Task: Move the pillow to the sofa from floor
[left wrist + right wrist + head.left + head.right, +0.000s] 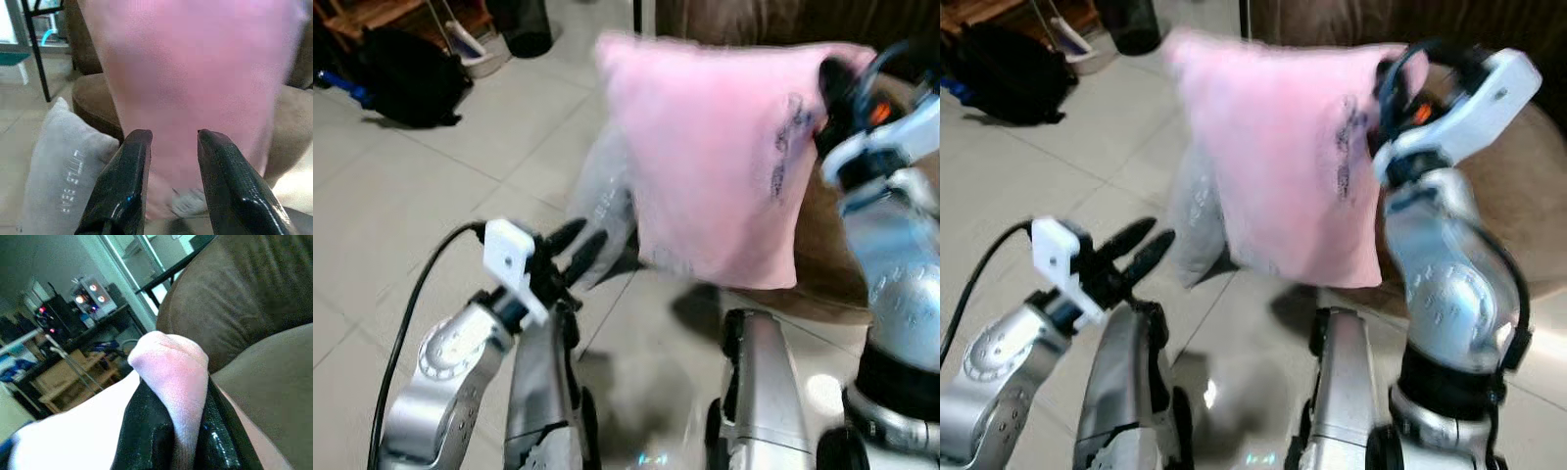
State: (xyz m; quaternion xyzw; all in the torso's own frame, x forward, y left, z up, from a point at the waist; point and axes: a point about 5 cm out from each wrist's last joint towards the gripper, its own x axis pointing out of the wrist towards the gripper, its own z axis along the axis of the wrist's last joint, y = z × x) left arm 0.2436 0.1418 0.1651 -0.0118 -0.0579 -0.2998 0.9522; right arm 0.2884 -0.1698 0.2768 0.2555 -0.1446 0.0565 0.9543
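The brown sofa is filling the far right of the scene, its seat cushion lying just beyond the robot's right arm, and the pale tiled floor is spreading out to the left. The pink pillow is hanging in the air in front of the sofa, well clear of the floor, so the lifting part of the job looks done; what appears to be left is carrying it the short way right and far over the seat and letting go. The right gripper is pinching the pillow's upper right corner, a fold of pink fabric squeezed between its two black fingers. A grey cushion is leaning on the floor against the sofa's near left edge, partly behind the pink one. The left gripper is reaching forward low and left of the pillow, its fingers standing apart with nothing between them. A black bag is sitting on the far left floor. The grey cushion is carrying pale lettering that is hard to make out, and the dark print on the pink pillow is too blurred to read.
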